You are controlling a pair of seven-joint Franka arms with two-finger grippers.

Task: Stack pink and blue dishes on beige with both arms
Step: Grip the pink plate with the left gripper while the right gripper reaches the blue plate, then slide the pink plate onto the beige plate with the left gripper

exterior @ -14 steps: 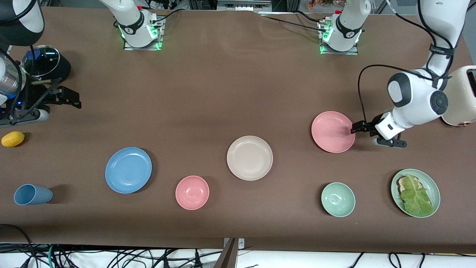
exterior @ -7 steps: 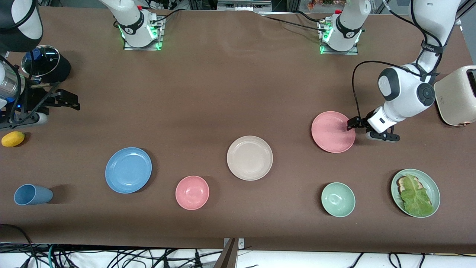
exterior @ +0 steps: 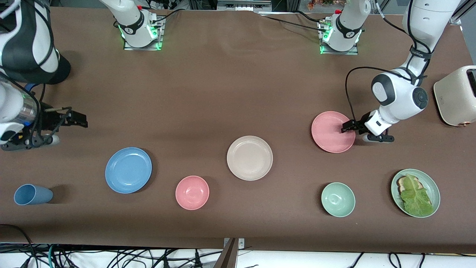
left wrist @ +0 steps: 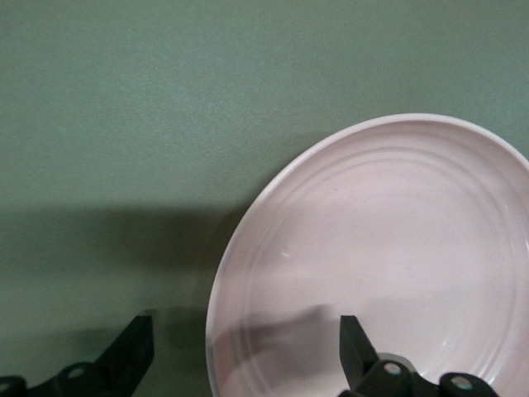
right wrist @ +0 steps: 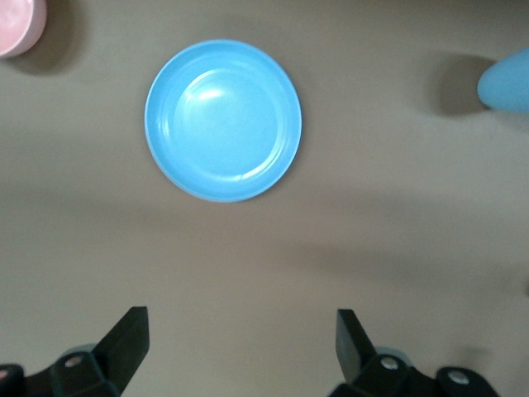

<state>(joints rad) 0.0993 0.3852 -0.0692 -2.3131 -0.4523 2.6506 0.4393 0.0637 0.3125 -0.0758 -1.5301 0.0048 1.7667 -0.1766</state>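
Three plates: blue, beige and pink, all lying apart on the brown counter [exterior: 223, 93], none stacked.
Blue cup [exterior: 32, 194]: on its side, near the front edge, at the right arm's end of the counter.
Pink bowl [exterior: 192, 192]: near the front edge, between the blue plate and the beige plate.
Green bowl [exterior: 338, 199]: near the front edge, nearer the camera than the pink plate.
Green plate [exterior: 431, 186]: holds lettuce on bread, at the left arm's end, beside the green bowl.
Blue plate [exterior: 128, 170]: flat on the counter toward the right arm's end, a little farther from the camera than the pink bowl; nothing touches it.
Beige plate [exterior: 249, 158]: flat near the middle of the counter, bare on top, between the blue plate and the pink plate.
Pink plate [exterior: 333, 131]: flat on the counter toward the left arm's end, farther from the camera than the beige plate.
Left tool [exterior: 349, 126]: low at the pink plate's edge, jaws spread wide; one finger [left wrist: 357, 343] is over the plate's inside, the other outside the rim; nothing gripped.
Right tool [exterior: 76, 121]: up in the air over bare counter, jaws spread wide and empty; its wrist view looks down on the blue plate.
Toaster [exterior: 455, 95]: cream, at the left arm's end, farther from the camera than the pink plate.
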